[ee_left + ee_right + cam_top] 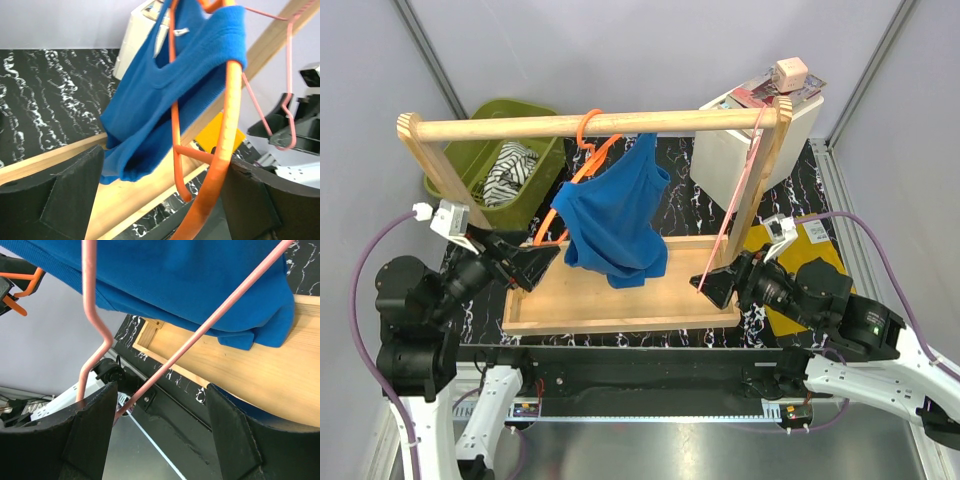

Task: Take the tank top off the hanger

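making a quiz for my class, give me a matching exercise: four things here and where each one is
1 bright-blue cloth tank top
2 bright orange plastic hanger
3 thin pale-pink hanger
4 black-and-white striped garment

a in the olive-green plastic bin
b hooked near the wooden rail's middle
c draped over the orange hanger
d at the rail's right end

Pairs: 1-c, 2-b, 3-d, 4-a
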`<state>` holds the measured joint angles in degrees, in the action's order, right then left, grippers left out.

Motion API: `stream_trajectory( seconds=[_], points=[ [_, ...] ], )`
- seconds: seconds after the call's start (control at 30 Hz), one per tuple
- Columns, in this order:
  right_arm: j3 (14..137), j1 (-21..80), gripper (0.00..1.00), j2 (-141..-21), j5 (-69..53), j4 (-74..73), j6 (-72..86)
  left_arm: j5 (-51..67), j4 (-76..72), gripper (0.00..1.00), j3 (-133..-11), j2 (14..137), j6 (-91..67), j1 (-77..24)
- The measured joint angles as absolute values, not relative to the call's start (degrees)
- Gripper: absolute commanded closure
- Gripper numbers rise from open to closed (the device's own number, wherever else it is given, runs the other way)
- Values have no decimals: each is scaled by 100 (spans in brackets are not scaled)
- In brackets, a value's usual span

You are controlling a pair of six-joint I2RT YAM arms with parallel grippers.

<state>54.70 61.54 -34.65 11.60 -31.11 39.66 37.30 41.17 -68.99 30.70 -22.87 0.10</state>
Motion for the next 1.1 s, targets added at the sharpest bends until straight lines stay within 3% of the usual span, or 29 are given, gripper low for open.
stream_trajectory(
  seconds=[0.33,0.83,1.1],
  points=[
    [5105,6154,21,-2915,987,-2982,4053,4248,3721,9,-7028,2989,-2910,-71],
    [4939,6154,21,-2641,985,-2934,4108,4296,3378,33,-7489,3671,-3450,-71],
    [4950,6154,21,-2847,1000,-2827,4073,4351,3260,41,-7435,3675,-3597,-134]
  ],
)
